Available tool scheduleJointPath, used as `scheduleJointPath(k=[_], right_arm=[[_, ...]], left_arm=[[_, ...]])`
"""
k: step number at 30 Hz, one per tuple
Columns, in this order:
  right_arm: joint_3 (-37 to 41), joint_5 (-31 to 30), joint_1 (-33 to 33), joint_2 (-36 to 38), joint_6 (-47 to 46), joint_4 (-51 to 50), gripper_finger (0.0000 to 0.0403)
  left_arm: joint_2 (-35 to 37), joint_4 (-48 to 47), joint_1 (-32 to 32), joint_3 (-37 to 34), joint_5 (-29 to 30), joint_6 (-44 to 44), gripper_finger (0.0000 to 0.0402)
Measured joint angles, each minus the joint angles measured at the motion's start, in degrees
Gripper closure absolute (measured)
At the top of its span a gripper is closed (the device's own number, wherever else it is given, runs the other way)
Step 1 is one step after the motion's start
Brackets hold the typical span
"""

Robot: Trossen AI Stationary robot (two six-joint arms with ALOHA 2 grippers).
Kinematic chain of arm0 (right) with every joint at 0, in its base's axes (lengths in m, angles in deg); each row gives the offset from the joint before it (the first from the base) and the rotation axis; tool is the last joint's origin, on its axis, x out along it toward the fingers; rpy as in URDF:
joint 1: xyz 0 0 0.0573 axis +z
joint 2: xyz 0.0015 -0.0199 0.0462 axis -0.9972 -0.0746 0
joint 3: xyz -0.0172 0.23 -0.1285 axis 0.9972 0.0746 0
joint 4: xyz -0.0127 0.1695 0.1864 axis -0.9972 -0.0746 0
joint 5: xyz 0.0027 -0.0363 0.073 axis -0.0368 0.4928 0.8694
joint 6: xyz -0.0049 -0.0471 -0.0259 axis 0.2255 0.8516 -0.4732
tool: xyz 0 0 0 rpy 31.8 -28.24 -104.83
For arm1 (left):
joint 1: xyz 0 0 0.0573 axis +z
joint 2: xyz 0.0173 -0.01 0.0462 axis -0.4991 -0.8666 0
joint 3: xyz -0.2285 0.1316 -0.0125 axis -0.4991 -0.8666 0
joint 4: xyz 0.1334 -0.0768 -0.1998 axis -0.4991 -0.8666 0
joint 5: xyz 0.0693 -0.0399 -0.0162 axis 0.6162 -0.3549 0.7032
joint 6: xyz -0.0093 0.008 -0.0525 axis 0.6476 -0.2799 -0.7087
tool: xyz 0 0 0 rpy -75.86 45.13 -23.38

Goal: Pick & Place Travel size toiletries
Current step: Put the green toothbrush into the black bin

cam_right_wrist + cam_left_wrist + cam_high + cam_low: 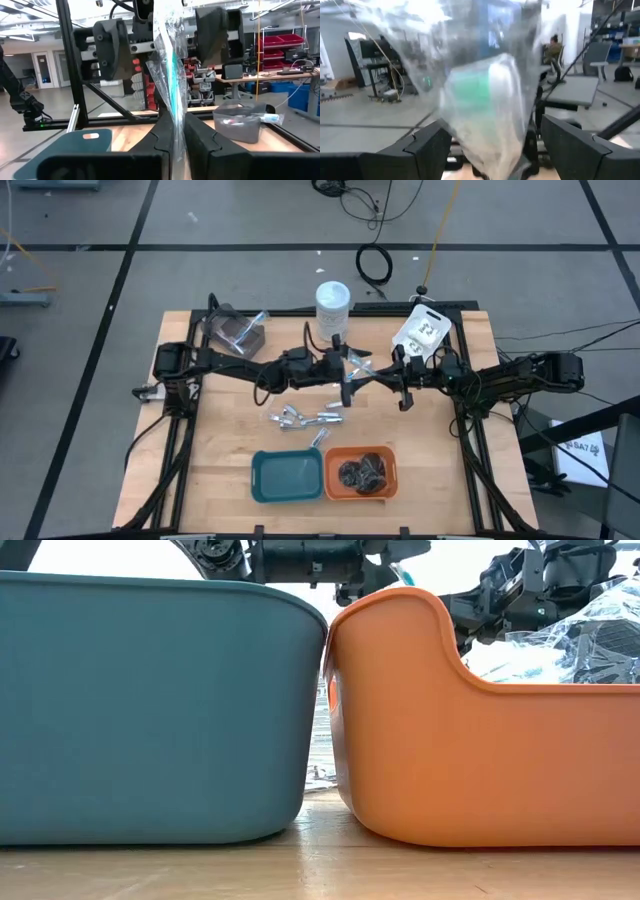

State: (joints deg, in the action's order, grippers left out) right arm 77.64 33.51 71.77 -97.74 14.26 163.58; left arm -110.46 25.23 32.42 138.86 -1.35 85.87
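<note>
Fingers of the right gripper (174,137) pinched a clear wrapped toiletry packet (170,65); left gripper's (490,150) stood apart around it. Light, crinkly, slippery film: best held at its edge.

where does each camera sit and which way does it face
High view: above the table, looking straight down; both arms meet mid-table, the teal tray and orange tray near the front edge.
Low view: at table height, pressed against the two trays; arms show above.
Left wrist view: on the left arm, looking past its open fingers at a clear wrapped packet.
Right wrist view: on the right arm, facing the left tool; its own tool pinches that packet.
Shared: both wrist views show the packet.
</note>
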Motion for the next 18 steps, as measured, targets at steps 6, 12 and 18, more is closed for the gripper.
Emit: scheduleJointPath(k=[6, 12, 18], right_arm=[[0.0, 0.0, 0.0, 0.0, 0.4, -1.0, 0.0386], [0.0, 0.0, 0.0, 0.0, 1.2, -1.1, 0.0386], [0.0, 0.1, 0.0, 0.0, 0.9, 0.7, 0.0386]], left_arm=[[-0.5, -3.2, 0.0, 0.9, 0.0, 0.3, 0.0105], [-0.5, -5.9, -0.3, 0.9, 0.0, 0.4, 0.0105], [-0.5, -6.7, -0.5, 0.9, 0.0, 0.8, 0.0106]])
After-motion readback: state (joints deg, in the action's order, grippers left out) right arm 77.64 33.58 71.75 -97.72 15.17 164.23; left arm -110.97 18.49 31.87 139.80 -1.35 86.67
